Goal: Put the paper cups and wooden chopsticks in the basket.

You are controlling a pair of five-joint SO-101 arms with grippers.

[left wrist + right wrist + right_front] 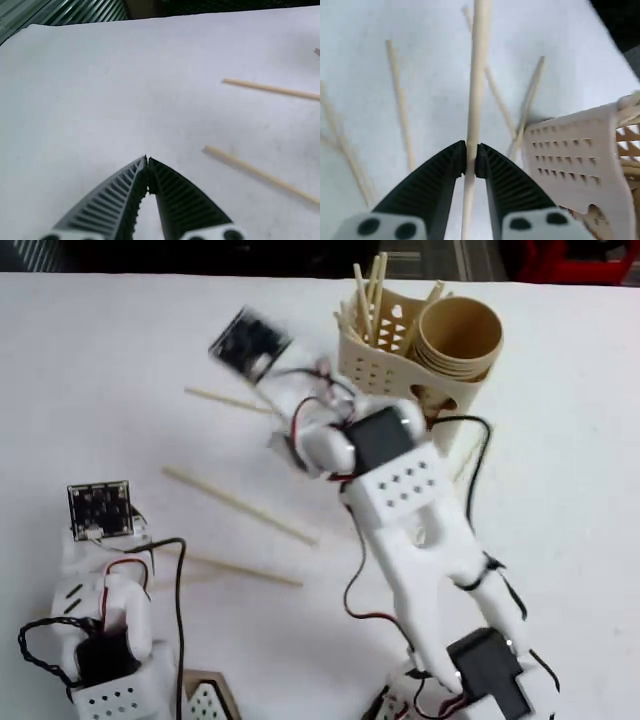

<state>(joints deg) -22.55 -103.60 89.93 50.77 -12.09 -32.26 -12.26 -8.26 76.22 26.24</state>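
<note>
Chopstick (476,75) — inside right hand (471,161)

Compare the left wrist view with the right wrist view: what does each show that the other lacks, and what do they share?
Left wrist view, not the right: the left gripper, shut on nothing, over a bare stretch of table. Right wrist view, not the left: the right gripper shut on a chopstick, with the basket close beside it. Shared: the white table and loose chopsticks lying flat on it.
</note>
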